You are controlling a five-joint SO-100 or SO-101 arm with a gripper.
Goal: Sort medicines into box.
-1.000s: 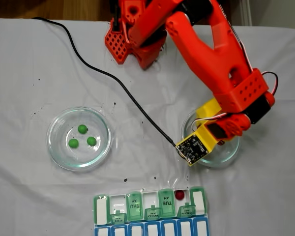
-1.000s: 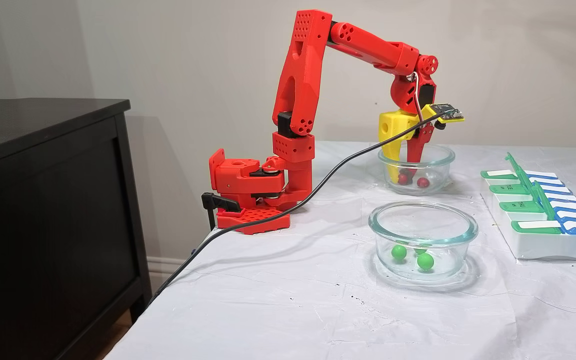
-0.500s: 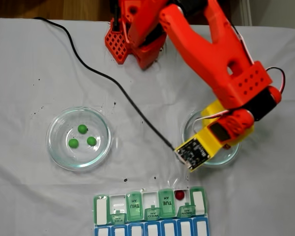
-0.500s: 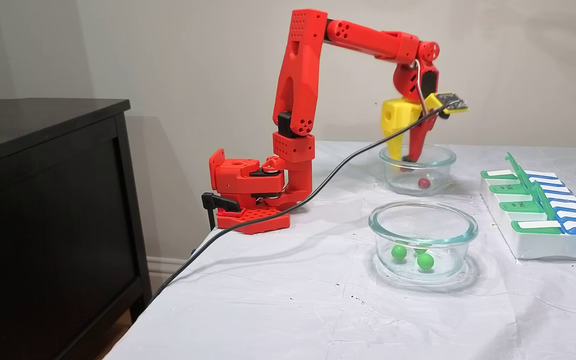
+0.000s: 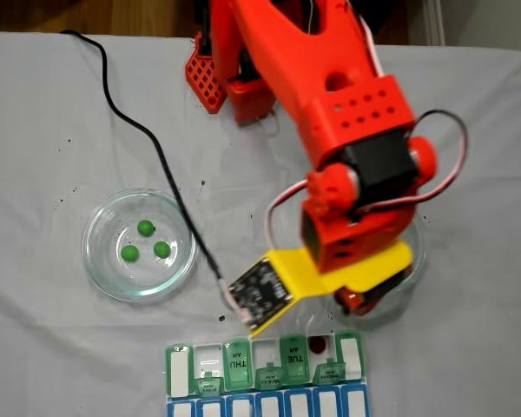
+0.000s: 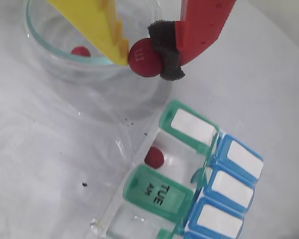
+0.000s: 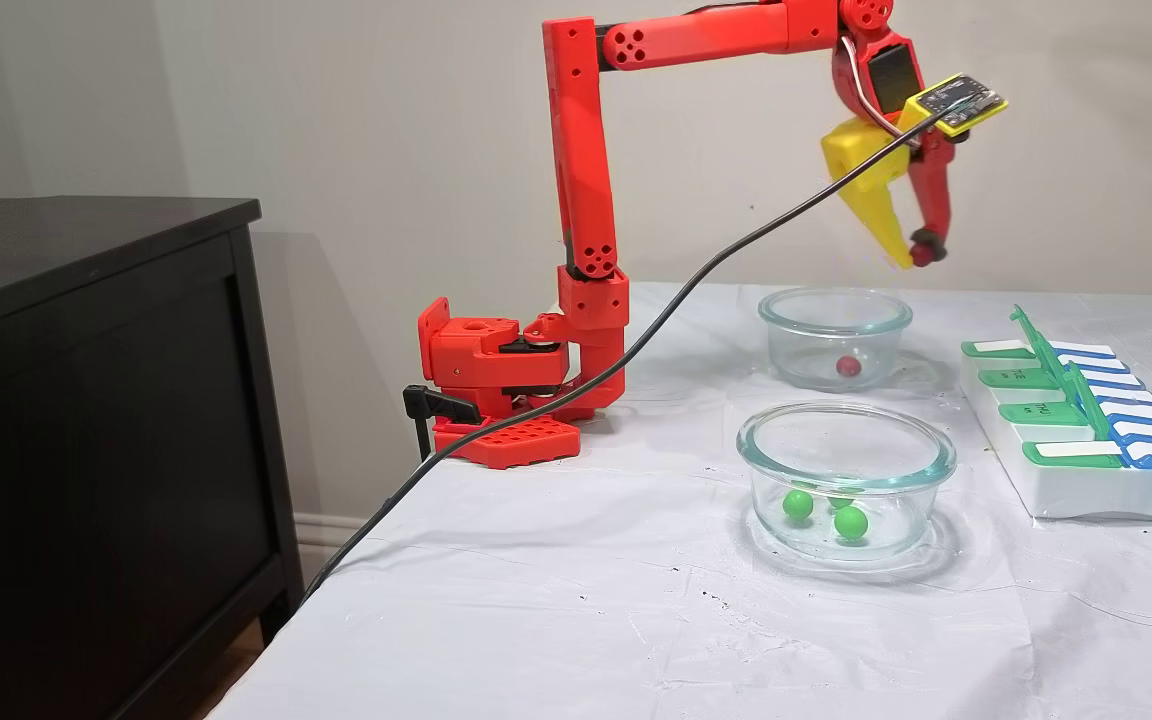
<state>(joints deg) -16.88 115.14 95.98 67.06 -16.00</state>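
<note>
A red ball (image 6: 145, 58) sits pinched in the claw (image 6: 139, 59), between the yellow finger and the black foam pad on the red one. A second ago the claw was down inside the far glass dish (image 7: 834, 336) among two red balls; now it hangs high above that dish with one of them, and a single red ball (image 7: 846, 366) lies on the dish floor. So the pick has worked, and the carry to the box (image 5: 265, 375) looks to be the step in hand.

The box lies at the surface's near edge in the top-down fixed view, with another red ball (image 6: 154, 156) already in an open cell beside the shut TUE lid (image 6: 157, 191). Three green balls (image 5: 143, 241) wait untouched in the other dish (image 5: 140, 245), toward the left of the surface in that view.

From above, the arm covers most of the far dish and the held ball. The box's blue row is cut off at the frame edge, and some lid labels are too small to read.
</note>
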